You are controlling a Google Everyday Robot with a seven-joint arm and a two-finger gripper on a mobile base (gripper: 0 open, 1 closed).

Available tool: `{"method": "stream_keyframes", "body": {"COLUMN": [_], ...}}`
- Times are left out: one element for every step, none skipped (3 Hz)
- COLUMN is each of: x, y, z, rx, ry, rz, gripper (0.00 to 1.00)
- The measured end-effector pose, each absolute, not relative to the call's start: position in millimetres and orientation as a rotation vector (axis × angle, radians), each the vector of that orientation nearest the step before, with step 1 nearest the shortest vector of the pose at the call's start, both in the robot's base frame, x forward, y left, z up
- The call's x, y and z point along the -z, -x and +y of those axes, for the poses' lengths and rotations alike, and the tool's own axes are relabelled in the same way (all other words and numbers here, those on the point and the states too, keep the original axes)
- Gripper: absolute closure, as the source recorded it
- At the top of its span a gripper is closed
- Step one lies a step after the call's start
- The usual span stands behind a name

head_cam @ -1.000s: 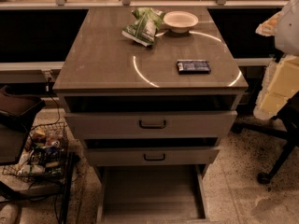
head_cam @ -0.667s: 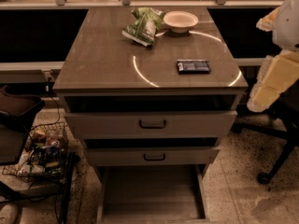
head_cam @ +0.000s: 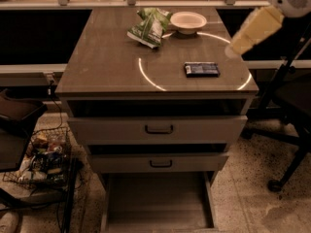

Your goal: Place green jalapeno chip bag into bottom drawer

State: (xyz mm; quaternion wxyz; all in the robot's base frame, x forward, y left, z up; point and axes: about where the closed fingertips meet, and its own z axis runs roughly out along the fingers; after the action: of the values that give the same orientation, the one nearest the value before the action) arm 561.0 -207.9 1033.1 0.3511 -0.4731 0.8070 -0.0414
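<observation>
The green jalapeno chip bag (head_cam: 150, 27) lies crumpled at the back of the cabinet top (head_cam: 107, 67), just left of a white bowl (head_cam: 188, 22). The bottom drawer (head_cam: 158, 198) is pulled open at floor level and its flat floor is bare. My gripper (head_cam: 234, 46) is at the end of the cream arm (head_cam: 260, 23) that reaches in from the upper right. It hovers over the cabinet top's right edge, to the right of the bowl and well away from the bag.
A flat dark blue packet (head_cam: 201, 69) lies on the right of the top. Two drawers with dark handles (head_cam: 159, 129) sit above the open one. A wire basket of clutter (head_cam: 43, 159) stands at the left, and office chair legs (head_cam: 286, 135) at the right.
The arm has swung up and to the left, from beside the cabinet's right side to over its rear right edge. The bag, bowl and packet have not moved.
</observation>
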Motion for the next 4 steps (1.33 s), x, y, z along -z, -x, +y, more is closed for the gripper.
{"method": "stream_keyframes", "body": {"x": [-1066.6,-1070.3,-1070.0,-1063.0], "y": [-623.1,-666.9,-667.2,-681.6], "z": [-199.3,-182.4,-181.8,-180.3], "rx": [0.081,-0.069,-0.066,-0.054], "ry": [1.022,0.772,0.780,0.703], "rz": [2.090,2.174,2.171,2.201], "gripper": [0.00,0.00,0.00,0.00]}}
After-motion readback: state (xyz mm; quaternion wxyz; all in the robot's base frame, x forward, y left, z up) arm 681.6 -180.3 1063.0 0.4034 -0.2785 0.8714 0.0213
